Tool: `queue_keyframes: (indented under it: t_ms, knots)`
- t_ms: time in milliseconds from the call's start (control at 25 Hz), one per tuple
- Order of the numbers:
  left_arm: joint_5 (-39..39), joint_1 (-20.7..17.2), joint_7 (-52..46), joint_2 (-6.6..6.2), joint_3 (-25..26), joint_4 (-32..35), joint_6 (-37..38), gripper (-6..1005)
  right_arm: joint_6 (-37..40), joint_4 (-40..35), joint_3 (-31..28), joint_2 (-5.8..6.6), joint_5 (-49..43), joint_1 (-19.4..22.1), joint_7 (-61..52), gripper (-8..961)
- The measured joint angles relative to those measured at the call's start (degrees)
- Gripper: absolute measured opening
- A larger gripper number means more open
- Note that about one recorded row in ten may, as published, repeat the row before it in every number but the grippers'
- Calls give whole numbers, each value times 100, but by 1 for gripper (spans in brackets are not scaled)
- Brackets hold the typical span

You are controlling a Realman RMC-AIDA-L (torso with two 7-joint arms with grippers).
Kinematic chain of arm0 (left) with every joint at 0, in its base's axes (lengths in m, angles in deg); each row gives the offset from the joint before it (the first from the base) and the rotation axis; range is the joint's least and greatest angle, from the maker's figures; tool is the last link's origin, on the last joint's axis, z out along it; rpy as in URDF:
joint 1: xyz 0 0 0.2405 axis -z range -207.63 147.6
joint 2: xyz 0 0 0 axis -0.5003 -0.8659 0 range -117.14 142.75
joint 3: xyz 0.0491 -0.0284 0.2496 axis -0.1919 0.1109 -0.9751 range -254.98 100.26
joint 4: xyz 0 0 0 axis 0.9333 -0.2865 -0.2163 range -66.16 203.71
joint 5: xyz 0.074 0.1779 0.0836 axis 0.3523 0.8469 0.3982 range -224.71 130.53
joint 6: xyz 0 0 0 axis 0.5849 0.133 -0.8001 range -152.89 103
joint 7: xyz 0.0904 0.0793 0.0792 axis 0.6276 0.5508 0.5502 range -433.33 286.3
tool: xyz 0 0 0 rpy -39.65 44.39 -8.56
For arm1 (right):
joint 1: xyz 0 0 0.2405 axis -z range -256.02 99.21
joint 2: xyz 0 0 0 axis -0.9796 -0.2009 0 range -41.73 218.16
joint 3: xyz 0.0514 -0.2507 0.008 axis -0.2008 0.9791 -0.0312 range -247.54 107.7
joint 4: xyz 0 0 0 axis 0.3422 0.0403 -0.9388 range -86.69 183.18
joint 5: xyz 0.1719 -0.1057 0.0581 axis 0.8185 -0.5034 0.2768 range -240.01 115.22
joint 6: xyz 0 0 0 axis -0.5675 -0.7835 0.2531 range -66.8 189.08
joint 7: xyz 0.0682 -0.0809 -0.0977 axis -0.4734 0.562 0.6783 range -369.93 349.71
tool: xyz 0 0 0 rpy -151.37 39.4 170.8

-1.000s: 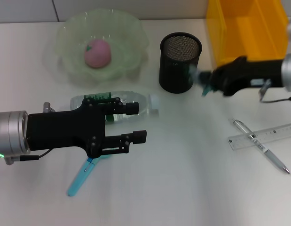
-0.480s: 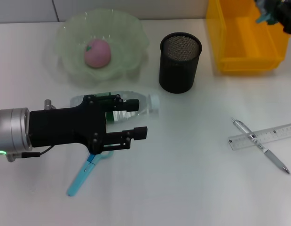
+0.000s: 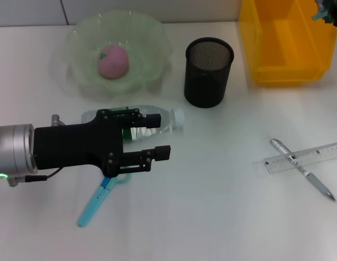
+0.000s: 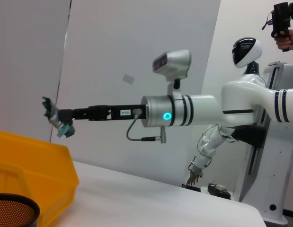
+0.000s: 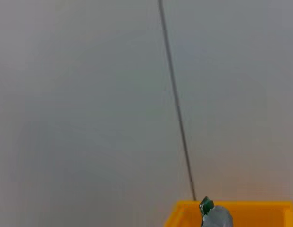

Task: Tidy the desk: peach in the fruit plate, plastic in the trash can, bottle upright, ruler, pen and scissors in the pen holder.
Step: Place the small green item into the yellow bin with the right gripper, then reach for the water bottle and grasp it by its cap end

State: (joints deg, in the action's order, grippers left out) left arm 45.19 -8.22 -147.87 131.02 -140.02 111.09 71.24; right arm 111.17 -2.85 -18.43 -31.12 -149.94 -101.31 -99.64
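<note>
My left gripper [image 3: 158, 137] hangs open over the desk [image 3: 222, 212], beside the cap end of the bottle [image 3: 167, 120], which lies on its side. The light blue scissors [image 3: 93, 205] lie partly under that arm. The peach [image 3: 113, 61] rests in the fruit plate [image 3: 149, 38]. Pen [image 3: 302, 169] and ruler [image 3: 305, 157] lie crossed at the right. The pen holder [image 3: 208, 73] stands upright. My right gripper [image 4: 55, 118] is shut on the crumpled plastic [image 4: 62, 128], held high above the trash can [image 3: 282, 49]; the plastic [image 5: 211, 215] also shows over the trash can [image 5: 184, 213].
The wall runs behind the desk's far edge. Bare tabletop lies between the bottle and the pen. Another robot [image 4: 250, 109] stands beyond the desk in the left wrist view.
My right gripper has risen from beside the pen holder to above the trash can at the far right, carrying the plastic. The left arm has stayed put.
</note>
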Motion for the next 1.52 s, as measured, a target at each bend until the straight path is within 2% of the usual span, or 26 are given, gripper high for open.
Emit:
queue_keyframes:
  t_ms: [400,600,800,880,1040,1280,1520]
  knots:
    - [0,-17,0,0,0,-4,3,662,-142,245,36,15,-48,-135,13,85]
    - [0,-25,0,0,0,-4,8,662,-146,250,37,13,-30,-97,15,293]
    - [0,-46,0,0,0,-4,12,661,-1,253,11,4,-14,-59,16,380]
    - [0,-51,0,-1,0,-4,14,661,344,254,7,4,-13,-32,48,415]
    - [0,-52,0,-1,0,-37,17,661,1615,363,-63,11,220,57,594,484]
    - [-12,-57,0,0,4,-75,13,662,3276,1055,-194,34,1224,287,1623,494]
    - [-22,-63,0,-5,88,-75,19,661,4140,1623,-374,42,1240,524,1822,505]
